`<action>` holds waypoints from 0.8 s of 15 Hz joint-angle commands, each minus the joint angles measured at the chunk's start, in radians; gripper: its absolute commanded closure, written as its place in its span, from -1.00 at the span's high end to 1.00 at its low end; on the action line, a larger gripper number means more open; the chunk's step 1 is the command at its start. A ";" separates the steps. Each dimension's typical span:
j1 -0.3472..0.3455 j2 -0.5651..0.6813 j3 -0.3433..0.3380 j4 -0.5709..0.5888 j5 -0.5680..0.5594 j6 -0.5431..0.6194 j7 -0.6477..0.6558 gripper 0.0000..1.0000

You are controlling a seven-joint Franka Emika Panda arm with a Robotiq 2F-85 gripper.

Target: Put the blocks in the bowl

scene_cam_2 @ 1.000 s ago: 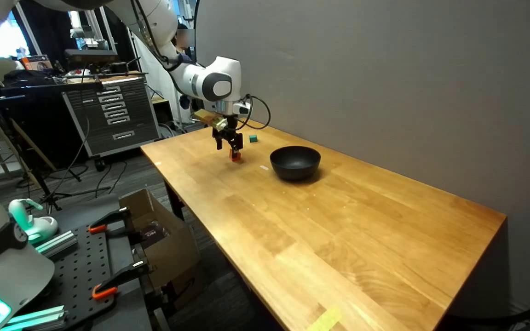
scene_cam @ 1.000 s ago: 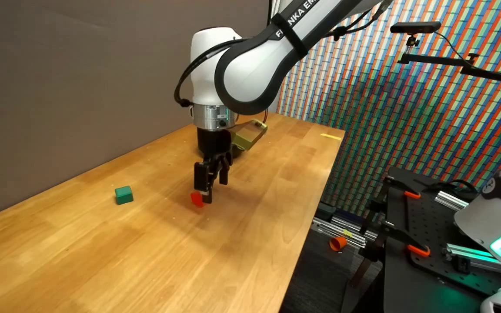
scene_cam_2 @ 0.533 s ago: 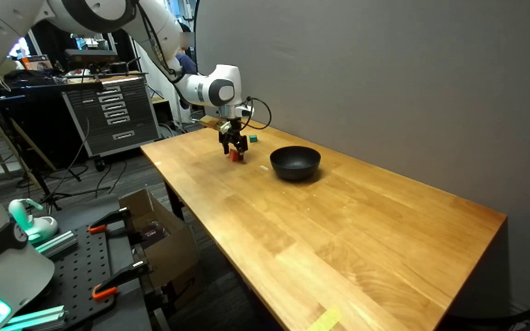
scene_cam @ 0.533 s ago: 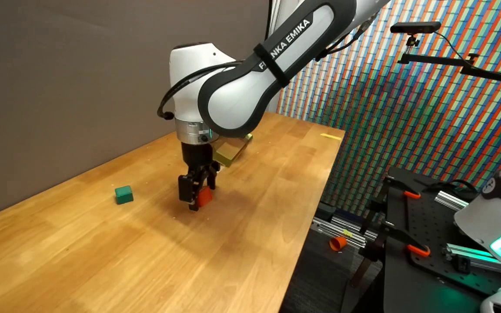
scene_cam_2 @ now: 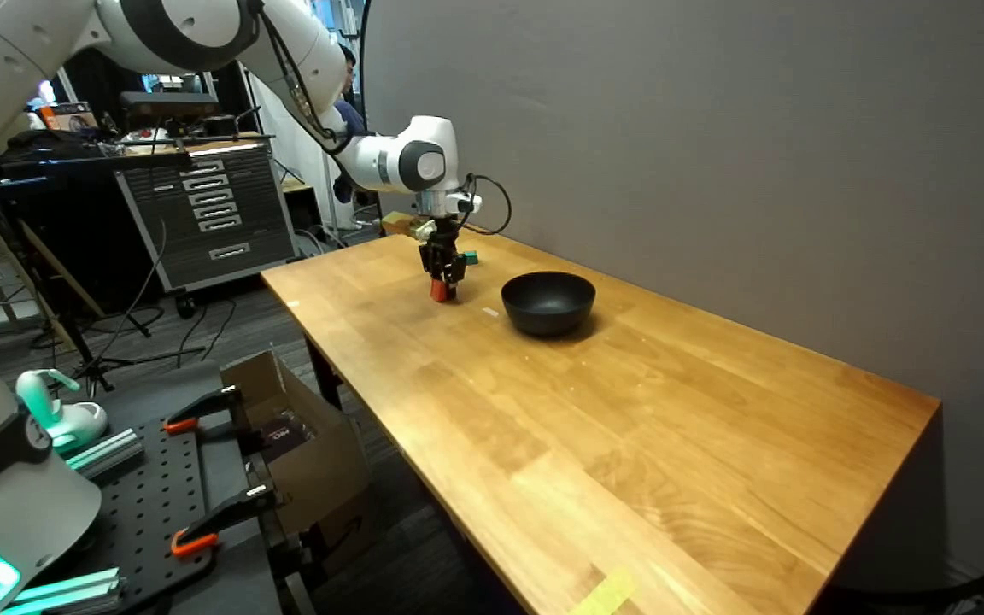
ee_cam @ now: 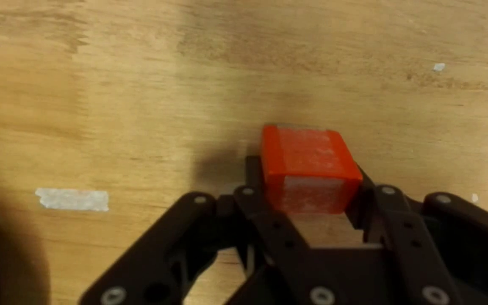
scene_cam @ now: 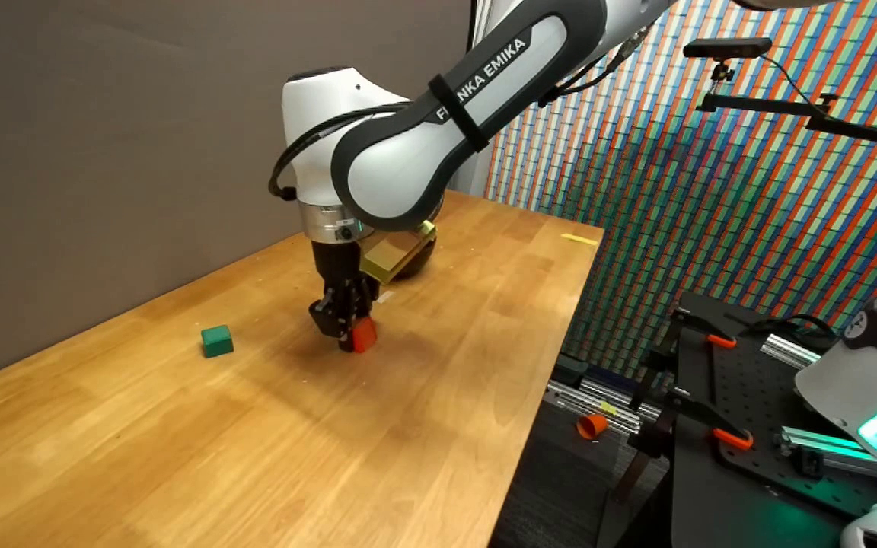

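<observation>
Wooden table: running along the wall.
Gripper: no longer gaping, it's squeezing the red block (lifted? I'm not making out); carrying is probably coming next.
Green block: lying on the table.
Bowl: standing near, awaiting both.

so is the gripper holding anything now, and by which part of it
The red block, pinched by two opposite side faces in the gripper.

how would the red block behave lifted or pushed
The red block is probably stiff: its edges look straight with the gripper closed on it. Flat faces suggest little rolling; far smaller than the bowl, it's likely light.
</observation>
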 commanded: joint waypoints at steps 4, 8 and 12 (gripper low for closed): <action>0.032 -0.084 -0.113 -0.024 -0.139 -0.071 0.117 -0.57; 0.033 -0.122 -0.182 0.005 -0.275 -0.109 0.156 -0.57; 0.021 -0.118 -0.203 0.065 -0.358 -0.180 0.168 -0.57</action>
